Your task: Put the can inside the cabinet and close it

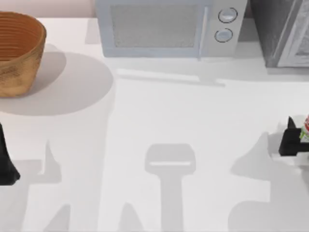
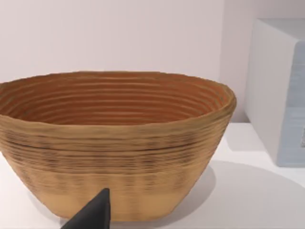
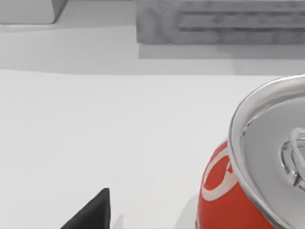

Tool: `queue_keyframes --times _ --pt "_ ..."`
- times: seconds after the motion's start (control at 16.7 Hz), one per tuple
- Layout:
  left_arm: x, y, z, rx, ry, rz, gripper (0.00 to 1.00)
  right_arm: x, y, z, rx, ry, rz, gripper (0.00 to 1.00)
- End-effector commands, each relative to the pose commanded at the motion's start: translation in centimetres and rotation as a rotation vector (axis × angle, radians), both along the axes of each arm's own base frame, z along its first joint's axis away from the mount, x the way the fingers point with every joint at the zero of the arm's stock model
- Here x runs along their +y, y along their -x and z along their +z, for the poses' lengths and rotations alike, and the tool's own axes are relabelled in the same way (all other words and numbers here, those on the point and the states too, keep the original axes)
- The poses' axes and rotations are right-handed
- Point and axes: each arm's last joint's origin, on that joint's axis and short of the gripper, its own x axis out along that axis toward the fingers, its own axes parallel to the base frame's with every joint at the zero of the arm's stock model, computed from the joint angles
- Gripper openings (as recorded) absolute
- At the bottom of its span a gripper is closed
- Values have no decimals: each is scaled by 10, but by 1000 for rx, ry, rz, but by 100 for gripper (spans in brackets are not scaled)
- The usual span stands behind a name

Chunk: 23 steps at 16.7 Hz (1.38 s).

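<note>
Right now your right gripper (image 1: 292,137) sits at the table's right edge, just beside the small white-and-red aluminium can (image 1: 305,129), which stands upright on the white table (image 1: 159,121). One dark fingertip (image 3: 90,212) lies near the can's red side (image 3: 224,191) without touching; whether the jaws are apart or together, you cannot tell. That placement suggests an approach for a side grasp. The large grey speckled cabinet (image 1: 285,31) waits at the back right. Your left gripper (image 1: 6,164) is parked at the left edge, facing the woven brown basket (image 2: 114,143).
</note>
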Motion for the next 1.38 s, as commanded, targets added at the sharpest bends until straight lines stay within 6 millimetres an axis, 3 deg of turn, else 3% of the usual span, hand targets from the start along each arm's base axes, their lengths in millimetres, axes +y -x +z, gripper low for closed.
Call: queue_keyframes --times 0.3,1.08,1.38 --pt "0 0 0 0 0 0 100 0 -7 -2 0 0 0 100" --pt "0 0 0 0 0 0 100 0 -7 -2 0 0 0 2" --pt "0 0 0 0 0 0 100 0 -7 -2 0 0 0 0"
